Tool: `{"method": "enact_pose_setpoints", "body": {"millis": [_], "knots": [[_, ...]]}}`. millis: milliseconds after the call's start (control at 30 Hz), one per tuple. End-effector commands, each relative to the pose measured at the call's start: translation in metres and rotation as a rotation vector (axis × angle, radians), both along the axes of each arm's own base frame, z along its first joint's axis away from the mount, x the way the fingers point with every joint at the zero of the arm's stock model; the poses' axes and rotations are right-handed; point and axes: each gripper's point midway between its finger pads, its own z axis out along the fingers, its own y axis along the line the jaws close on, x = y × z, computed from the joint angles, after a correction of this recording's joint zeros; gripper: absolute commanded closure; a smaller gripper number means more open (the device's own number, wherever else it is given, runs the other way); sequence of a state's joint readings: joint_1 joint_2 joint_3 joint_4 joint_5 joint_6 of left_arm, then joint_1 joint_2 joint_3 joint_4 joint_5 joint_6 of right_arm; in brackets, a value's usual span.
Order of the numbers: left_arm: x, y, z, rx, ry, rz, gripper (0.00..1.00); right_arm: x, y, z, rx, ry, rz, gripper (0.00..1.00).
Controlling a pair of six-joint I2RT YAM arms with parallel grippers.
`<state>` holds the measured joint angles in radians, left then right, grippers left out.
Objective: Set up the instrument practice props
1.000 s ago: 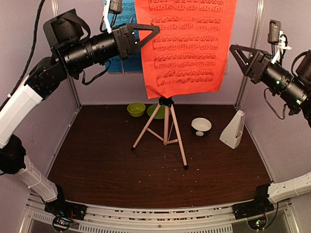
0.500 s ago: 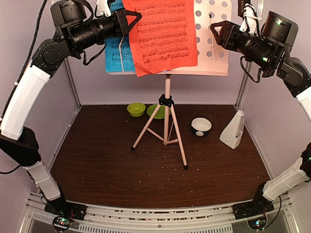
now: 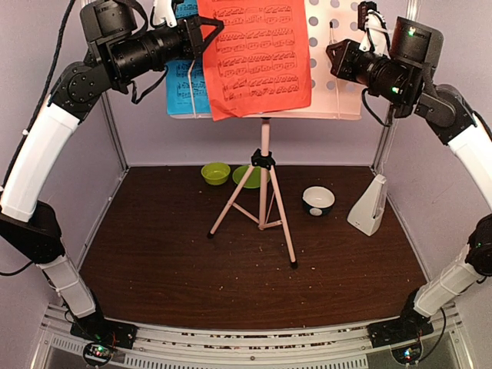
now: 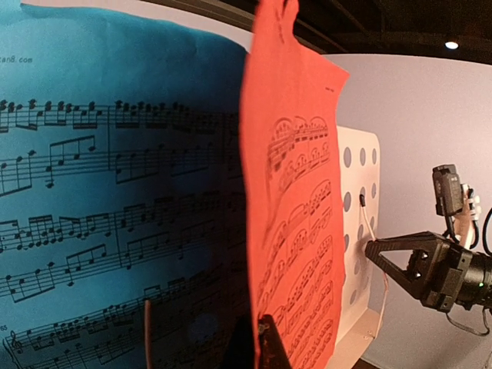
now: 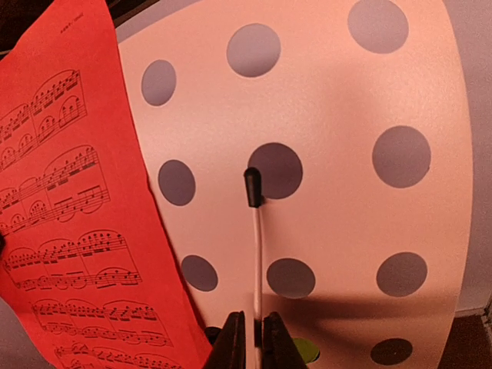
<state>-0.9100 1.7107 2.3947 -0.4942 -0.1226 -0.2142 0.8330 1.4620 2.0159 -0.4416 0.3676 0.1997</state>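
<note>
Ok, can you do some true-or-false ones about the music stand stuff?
1. The left gripper holds the red sheet. True.
2. The metronome sits on the stand. False: it stands on the table.
3. The right gripper pinches the stand's wire. True.
4. The blue sheet lies on the table. False: it is up on the stand.

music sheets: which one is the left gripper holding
The red music sheet, pinched at its left edge by the left gripper; the blue music sheet sits behind it on the stand's desk, not gripped.
</note>
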Motion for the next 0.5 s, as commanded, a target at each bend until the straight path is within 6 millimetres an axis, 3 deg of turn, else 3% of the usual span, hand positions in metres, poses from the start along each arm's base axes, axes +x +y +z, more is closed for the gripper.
{"method": "enact_pose_setpoints", "body": {"millis": [0, 467], "knots": [[-0.002, 0.015, 0.026, -0.053, -0.082, 0.042, 1.0, -0.006, -0.005, 0.01, 0.04, -0.044, 0.015, 1.0], [0.0, -0.001, 0.039, -0.062, -0.199, 0.017, 1.0, -0.019, 0.008, 0.016, 0.004, -0.235, 0.106, 1.0]]}}
